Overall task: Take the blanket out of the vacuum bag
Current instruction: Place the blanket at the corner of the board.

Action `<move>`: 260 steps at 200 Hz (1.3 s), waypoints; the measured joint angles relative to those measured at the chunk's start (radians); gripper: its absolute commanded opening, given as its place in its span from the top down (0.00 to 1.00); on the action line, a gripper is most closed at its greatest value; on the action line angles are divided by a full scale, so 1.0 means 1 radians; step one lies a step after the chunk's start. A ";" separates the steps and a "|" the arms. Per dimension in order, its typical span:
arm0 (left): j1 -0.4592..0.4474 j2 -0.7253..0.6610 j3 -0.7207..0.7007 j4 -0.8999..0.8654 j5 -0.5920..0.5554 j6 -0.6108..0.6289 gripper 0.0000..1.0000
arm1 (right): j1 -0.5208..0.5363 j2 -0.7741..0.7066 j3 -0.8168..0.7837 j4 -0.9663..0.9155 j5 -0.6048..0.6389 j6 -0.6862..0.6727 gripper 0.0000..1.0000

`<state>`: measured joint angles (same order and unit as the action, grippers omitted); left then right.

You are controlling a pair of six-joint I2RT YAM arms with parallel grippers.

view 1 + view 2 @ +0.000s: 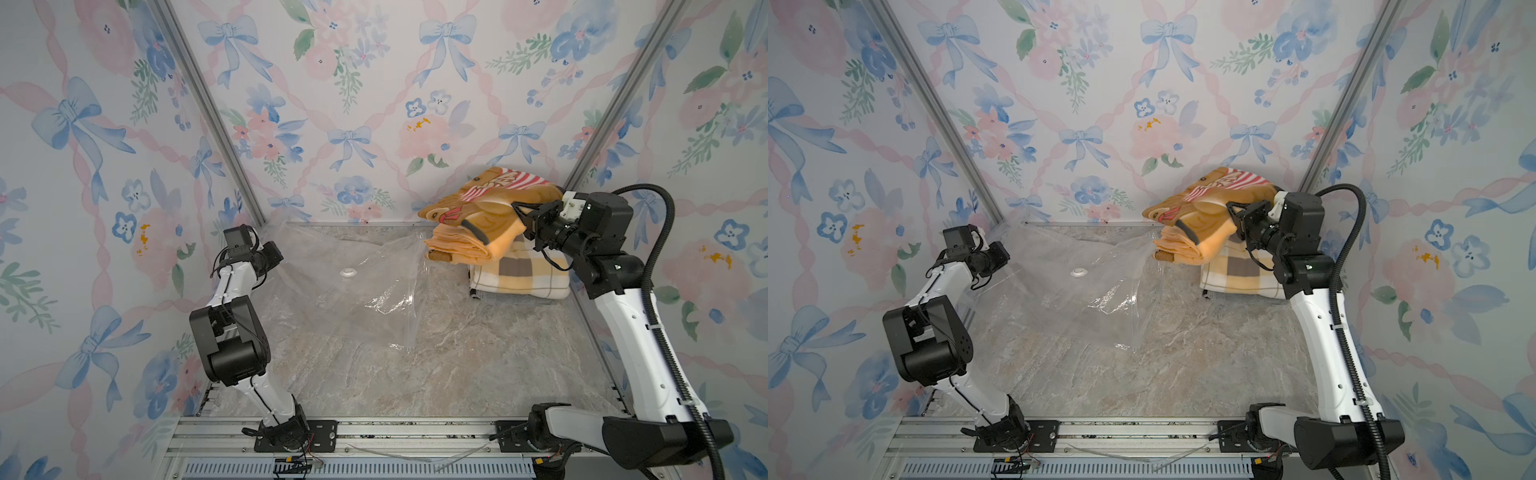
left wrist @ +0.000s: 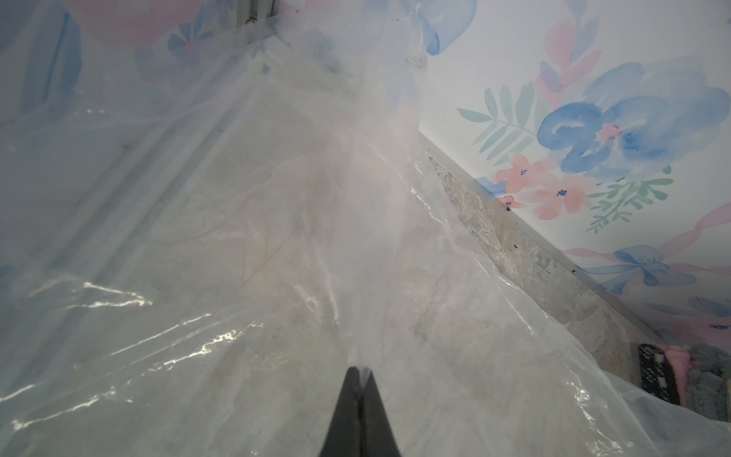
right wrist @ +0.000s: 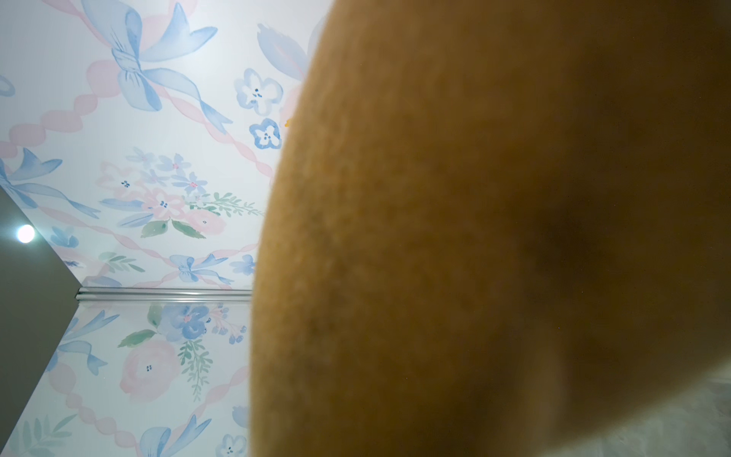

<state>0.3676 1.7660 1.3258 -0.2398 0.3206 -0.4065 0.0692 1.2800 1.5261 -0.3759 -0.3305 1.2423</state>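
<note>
We're pinning the vacuum bag [image 1: 353,299] w/ the left gripper [image 2: 360,380], jaws clamped flat on a fold of film at the far-left corner of the table [image 1: 415,374]. The bag is lying slack and looking empty, valve cap [image 1: 348,272] facing up, mouth edge pointing toward the right side. The right gripper [image 1: 521,212] is gripping the orange blanket [image 1: 478,208] by its right end, fingertips buried in fleece. We're holding it raised over a folded plaid blanket [image 1: 528,274] in the far-right corner. The blanket is looking fully out. Its lower folds are hanging just beside the bag's mouth, maybe touching the film, can't tell.

Risks, imo: the folds are sagging off the left end, so the grip is prob. taking only part of the bundle & layers could be slipping out over the bag. If the hanging end is catching the film, moving right would be dragging the bag vs. the left pinch, and the thin plastic could be tearing or pulling free. Setting down off-centre could be toppling the plaid stack.

Room: the right arm is working squeezed btwn the back wall [image 1: 374,124] and side wall [image 1: 706,216], w/ little space further right or back. Bare table is lying open in front & centre, so that's the safer way for moving.
</note>
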 measured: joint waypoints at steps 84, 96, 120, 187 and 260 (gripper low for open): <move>0.000 0.000 0.000 0.005 0.003 0.000 1.00 | -0.004 0.072 -0.075 0.308 0.209 0.013 1.00; 0.000 0.000 0.000 0.006 0.003 0.000 1.00 | -0.005 0.072 -0.095 0.343 0.256 0.002 1.00; 0.000 0.000 0.000 0.006 0.003 0.000 1.00 | -0.016 0.072 -0.137 0.401 0.335 -0.019 1.00; 0.000 0.000 0.000 0.006 0.010 -0.001 1.00 | -0.043 0.089 -0.248 0.626 0.460 0.008 1.00; 0.000 0.003 0.000 0.006 0.014 -0.008 1.00 | -0.020 0.135 -0.328 0.785 0.557 0.060 1.00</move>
<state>0.3676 1.7691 1.3258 -0.2337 0.3347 -0.4145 0.0490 1.4151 1.1984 0.4095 0.2264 1.3022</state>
